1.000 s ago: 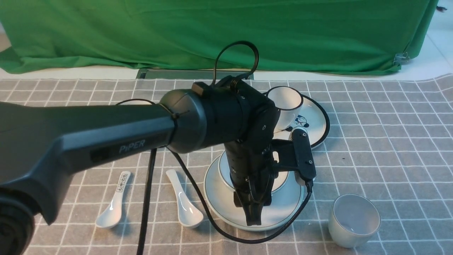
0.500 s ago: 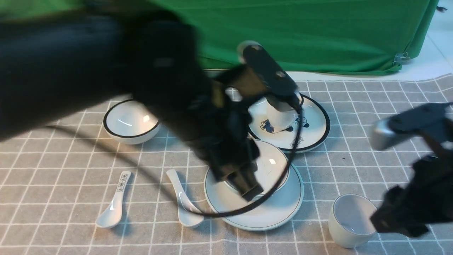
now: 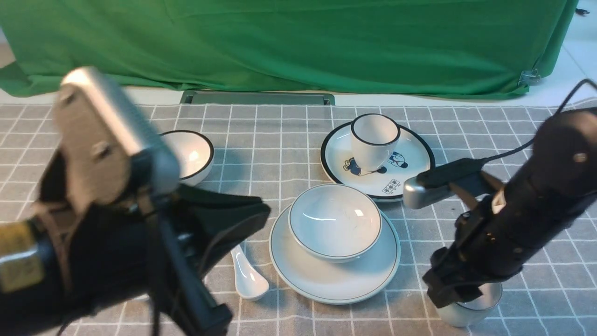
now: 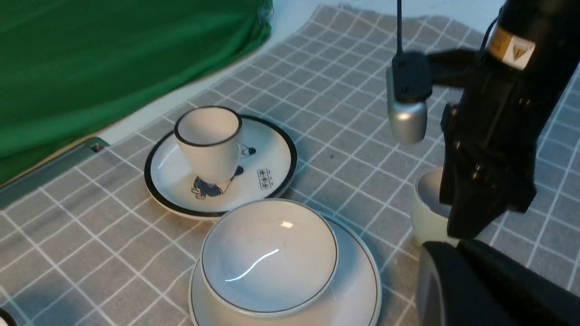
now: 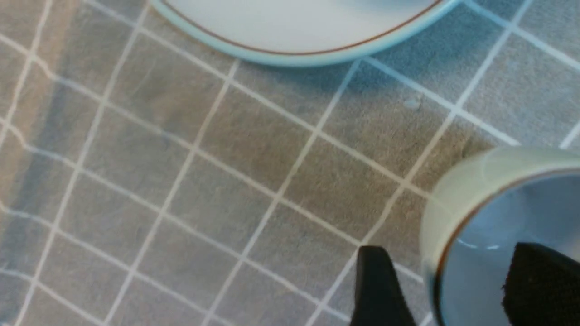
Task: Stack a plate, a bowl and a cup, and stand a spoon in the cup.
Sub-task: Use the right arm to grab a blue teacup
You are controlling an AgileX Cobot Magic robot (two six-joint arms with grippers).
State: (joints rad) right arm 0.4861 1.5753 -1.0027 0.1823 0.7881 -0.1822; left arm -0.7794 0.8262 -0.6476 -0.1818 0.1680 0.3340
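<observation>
My right claw (image 5: 453,283) stands wide astride the cup (image 5: 471,185) wall near the table (image 3: 513,140) front edge: pinch off-centre and I reckon it tips!

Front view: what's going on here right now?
The bowl sits on the plate at centre. The right gripper is open and straddles the rim of the cup, which stands on the cloth near the plate; it has not yet closed. The left gripper is shut with nothing seen in it. The spoon lies on the cloth beside the plate.
</observation>
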